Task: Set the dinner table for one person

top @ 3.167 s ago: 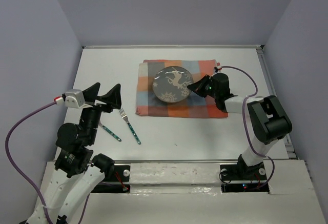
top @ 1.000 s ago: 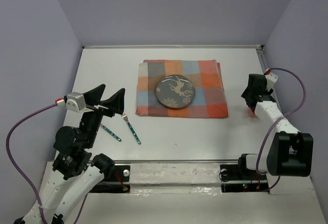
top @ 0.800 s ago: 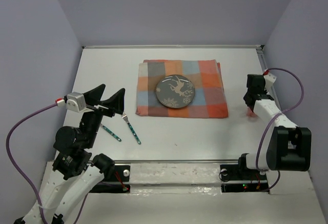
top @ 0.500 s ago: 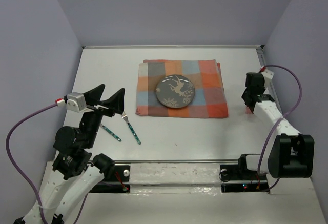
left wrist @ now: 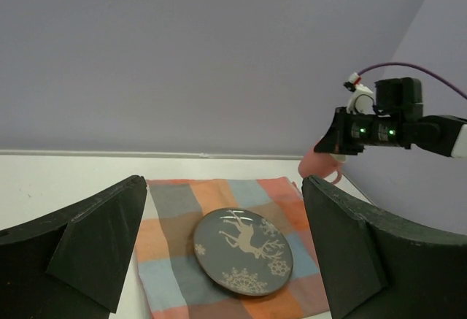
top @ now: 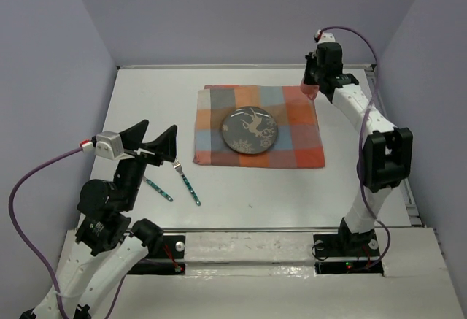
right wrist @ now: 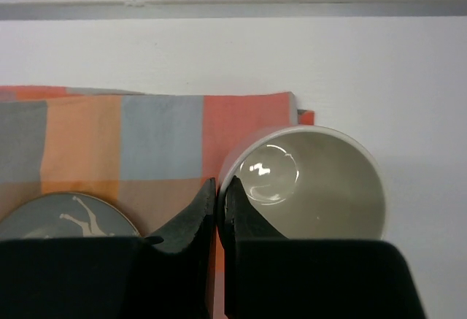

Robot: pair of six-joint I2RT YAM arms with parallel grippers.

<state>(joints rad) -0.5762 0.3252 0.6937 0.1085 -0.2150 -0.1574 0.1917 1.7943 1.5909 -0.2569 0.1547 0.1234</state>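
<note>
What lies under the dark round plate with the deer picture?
The orange-and-blue checkered cloth lies under the dark round plate, spread on the white table. The plate hides the cloth's middle part.

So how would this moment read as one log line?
right jaws: shut on cup above far right corner of cloth | left jaws: open, empty | plate: on cloth

A: The cloth (top: 295, 135)?
B: Orange-and-blue check, lying flat. A dark plate (top: 249, 131) with a deer motif sits on it, left of centre.
A: Cutlery?
B: A fork (top: 186, 182) and a second teal-handled piece (top: 157, 188) lie side by side, off the cloth near its near left corner.
A: The cup (right wrist: 314, 184)?
B: Pink, empty, over the cloth's far right corner.
</note>
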